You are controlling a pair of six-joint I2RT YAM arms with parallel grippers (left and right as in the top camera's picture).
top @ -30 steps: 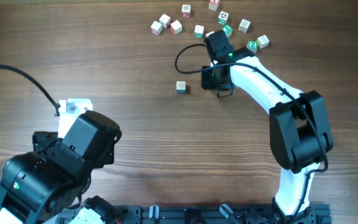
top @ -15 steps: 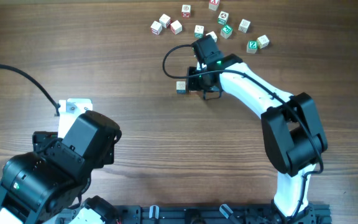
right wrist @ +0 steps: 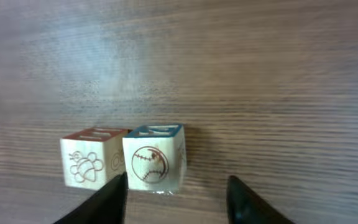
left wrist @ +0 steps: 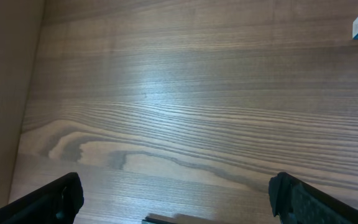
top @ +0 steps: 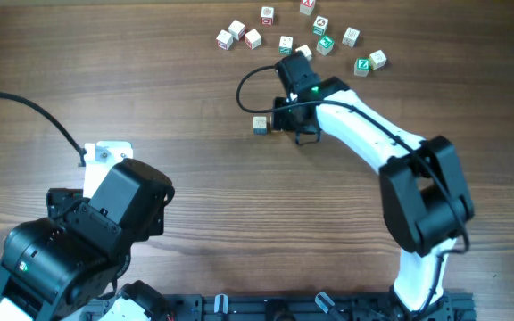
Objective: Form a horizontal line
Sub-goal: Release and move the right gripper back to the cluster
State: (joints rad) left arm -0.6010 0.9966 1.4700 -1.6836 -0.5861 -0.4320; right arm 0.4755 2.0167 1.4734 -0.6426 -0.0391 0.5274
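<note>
The wooden table [top: 194,107] carries everything, and the right arm [top: 364,125] reaches far out over it while the left arm [top: 78,241] sits folded at the near edge, its claw [left wrist: 176,190] spread wide over bare wood with nothing between the fingers. The right claw [right wrist: 176,190] is spread too, gripping nothing. Just ahead of its fingertips lies the horizontal line [right wrist: 132,163], so far only two pieces: a blue-topped baseball cube [right wrist: 154,155] in front of the gap, nearer the left finger, and a red-topped cube [right wrist: 92,158] touching it on the side beyond that finger. A third piece looks to be missing, so the row is likely unfinished. The main risk is the left finger [right wrist: 114,199], which stands very close to the seam between the two cubes. A sideways drift or tilted lift could clip a corner, twist the baseball cube and open a gap, or push both out of line. Such light blocks would slide easily on smooth wood. The loose cubes [top: 286,43] beyond the claw's far side lie close together, so picking one could catch a neighbour or scatter them
</note>
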